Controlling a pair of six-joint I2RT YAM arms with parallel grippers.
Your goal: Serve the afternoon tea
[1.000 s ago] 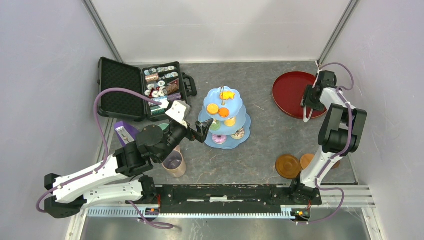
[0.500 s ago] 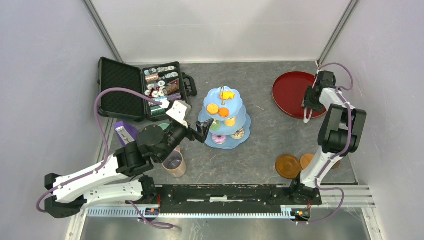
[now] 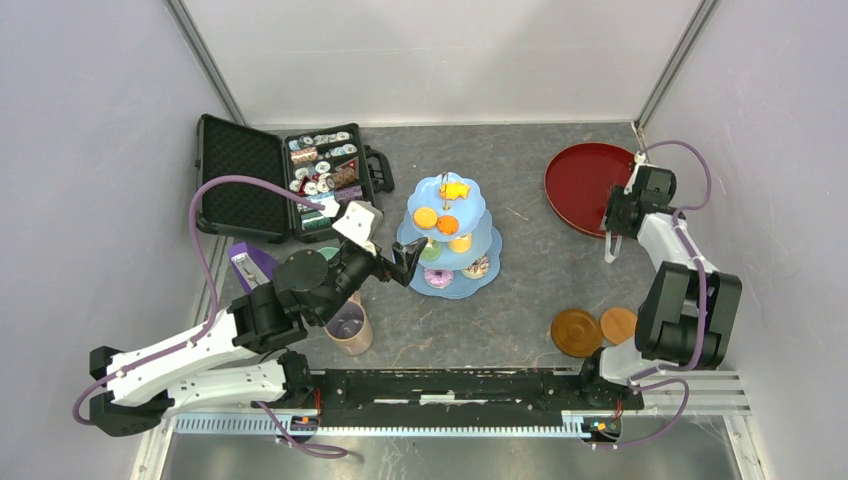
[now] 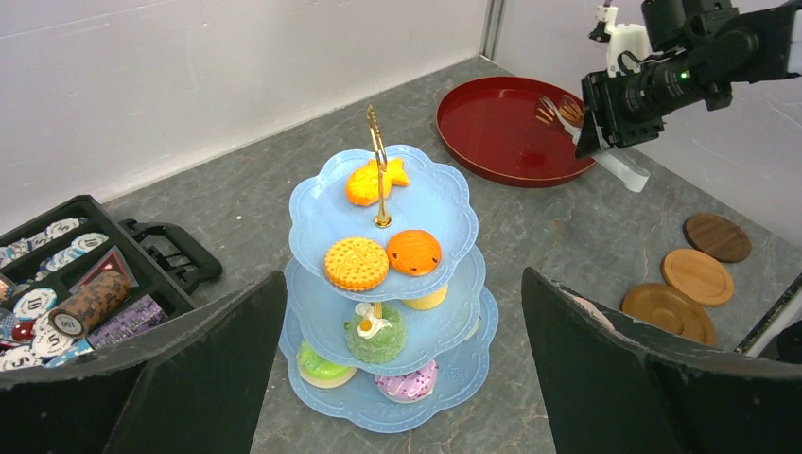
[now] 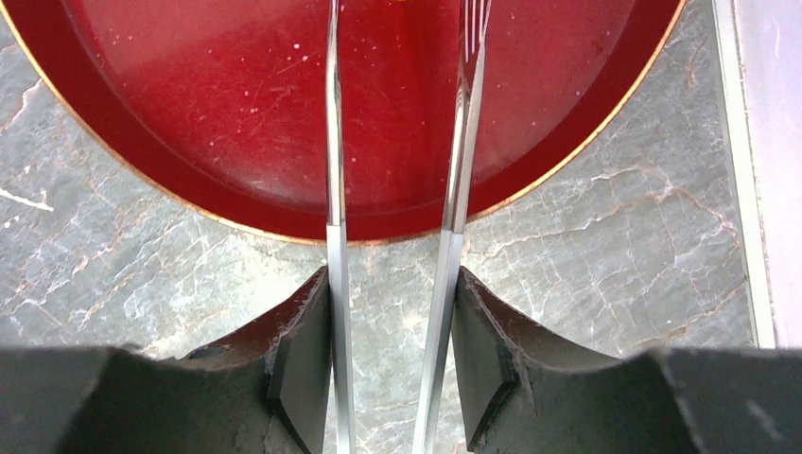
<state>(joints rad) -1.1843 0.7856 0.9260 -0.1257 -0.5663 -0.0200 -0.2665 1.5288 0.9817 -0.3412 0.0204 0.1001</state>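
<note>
My left arm (image 3: 170, 365) and right arm (image 3: 660, 235) are smooth white shell links joined by chunky black round joint housings. A thin lilac cable (image 3: 235, 180) loops loosely off each arm. Both bases are bolted to one long black base rail (image 3: 450, 385), with a small orange spot below each mount. My left gripper (image 4: 402, 279) has broad matte-black wedge fingers (image 4: 203, 369). My right gripper (image 5: 390, 284) has the same dark, angular fingers (image 5: 298, 359), slightly pale along their inner edges. A tiny green light (image 4: 679, 76) glows on my right wrist's black camera block.
</note>
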